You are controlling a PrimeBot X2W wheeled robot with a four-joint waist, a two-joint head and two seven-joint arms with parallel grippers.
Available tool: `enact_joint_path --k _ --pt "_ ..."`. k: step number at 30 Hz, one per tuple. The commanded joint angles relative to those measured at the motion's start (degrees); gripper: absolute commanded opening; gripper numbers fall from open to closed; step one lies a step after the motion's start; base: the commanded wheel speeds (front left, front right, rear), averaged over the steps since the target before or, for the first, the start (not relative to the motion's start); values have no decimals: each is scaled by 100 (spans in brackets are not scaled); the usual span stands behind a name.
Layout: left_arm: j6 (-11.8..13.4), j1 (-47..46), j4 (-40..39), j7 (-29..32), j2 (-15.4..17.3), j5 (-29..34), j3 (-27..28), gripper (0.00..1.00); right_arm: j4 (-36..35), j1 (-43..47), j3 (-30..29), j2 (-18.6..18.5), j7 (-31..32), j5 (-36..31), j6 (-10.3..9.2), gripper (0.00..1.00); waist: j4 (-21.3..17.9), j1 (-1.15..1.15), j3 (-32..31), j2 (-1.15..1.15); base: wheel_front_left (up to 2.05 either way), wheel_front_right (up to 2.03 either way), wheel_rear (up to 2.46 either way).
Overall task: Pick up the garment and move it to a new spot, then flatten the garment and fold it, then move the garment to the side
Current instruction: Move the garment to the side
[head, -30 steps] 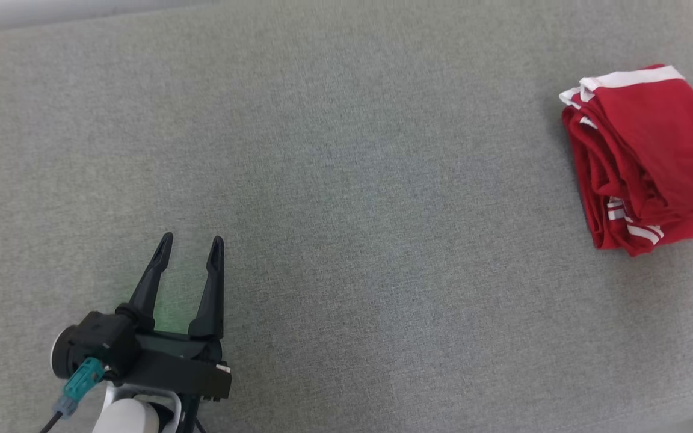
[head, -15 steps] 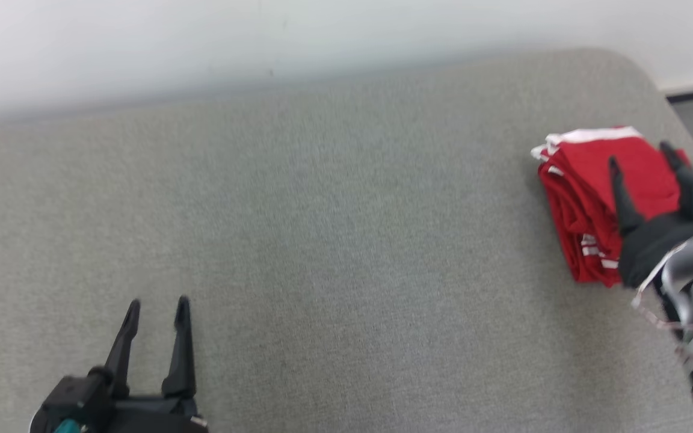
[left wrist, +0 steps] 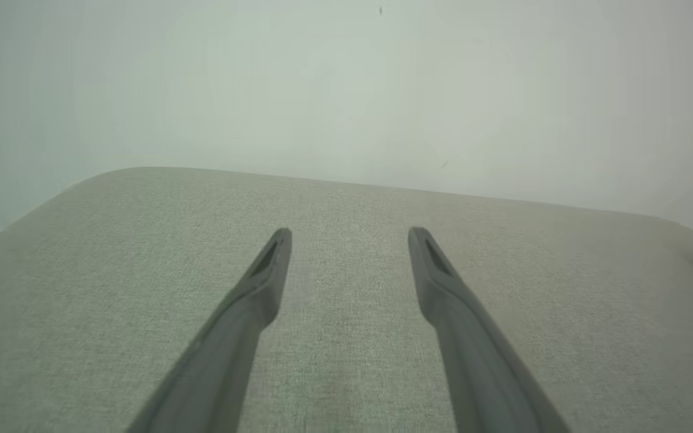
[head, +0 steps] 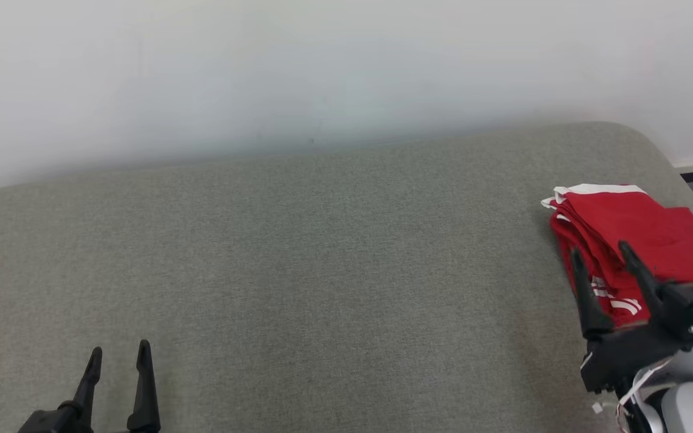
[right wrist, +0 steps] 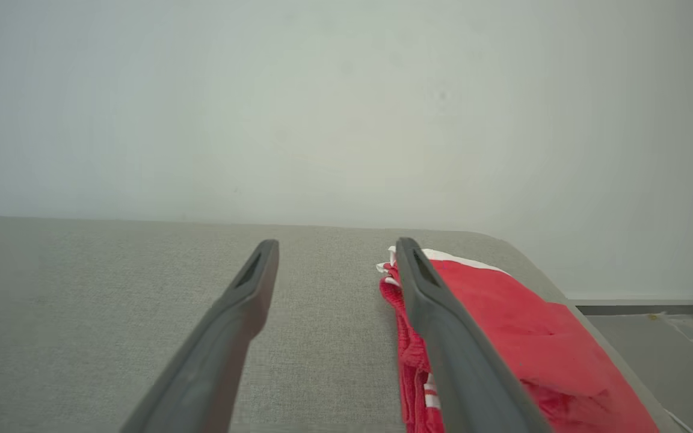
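At the right end of the gray padded surface (head: 322,270), the folded red garment (head: 635,222) lies in a stack. The right gripper (head: 599,249) hovers at its near edge, fingers apart and empty. The left gripper (head: 119,347), also spread and empty, is well apart from it.

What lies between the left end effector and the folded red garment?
Nothing but the bare grey fabric surface lies between the left end effector and the red garment, as the head view shows.
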Motion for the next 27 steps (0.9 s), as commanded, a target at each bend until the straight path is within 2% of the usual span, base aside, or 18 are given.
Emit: enact_joint_path --k 1,9,15,27 --pt "12 -31 29 -14 37 38 14 100 -68 144 15 55 -21 54 1 100 169 1 -122 1 0 0 0" --pt "56 -112 45 116 90 41 -54 100 -600 999 -257 359 -50 193 1 100 493 1 -259 1 0 0 0" --pt "100 60 66 124 30 -5 -114 100 -654 1277 -289 487 -56 94 0 100 584 1 -290 1 0 0 0" --pt "126 127 210 72 -82 -52 -204 100 -542 1275 -204 360 -88 179 0 100 571 1 -346 1 0 0 0"
